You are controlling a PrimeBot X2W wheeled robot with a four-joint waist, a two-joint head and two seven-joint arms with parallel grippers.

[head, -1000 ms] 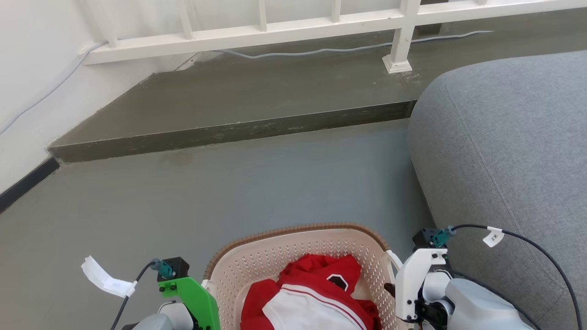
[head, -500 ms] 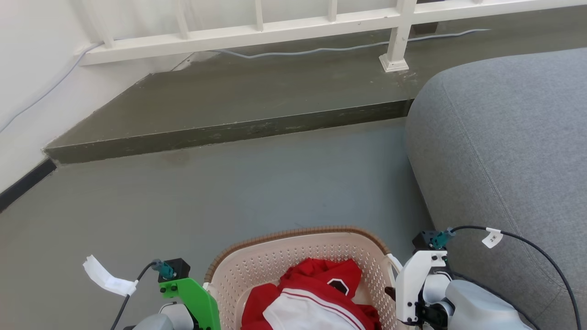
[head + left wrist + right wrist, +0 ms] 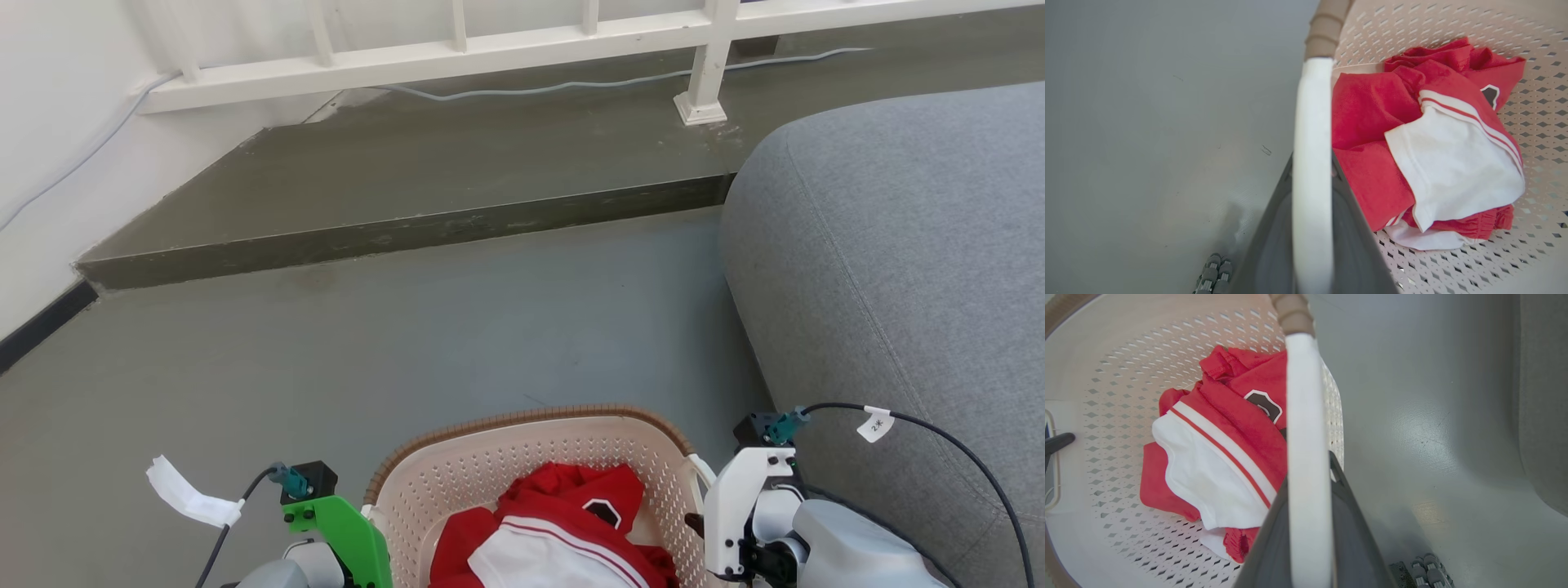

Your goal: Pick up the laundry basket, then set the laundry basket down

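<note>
Laundry basket [image 3: 531, 412] in two-arm hold
Left pincer [image 3: 1311, 163], right pincer [image 3: 1308, 463] each clamped on a side handle [image 3: 1310, 102]; opposed grips likely keep it level

**Laundry basket: status**

Cream perforated laundry basket [image 3: 457, 482] with a brown braided rim [image 3: 522, 415], upright and level, close in front of me. Both white side handles are clamped: left handle [image 3: 1308, 102] between the fingers of my left gripper [image 3: 1311, 158], right handle [image 3: 1300, 384] in my right gripper [image 3: 1308, 467]. Red-and-white garment [image 3: 563, 523] bunched inside. Can't tell if it's clear of the floor [image 3: 408, 343].
</note>
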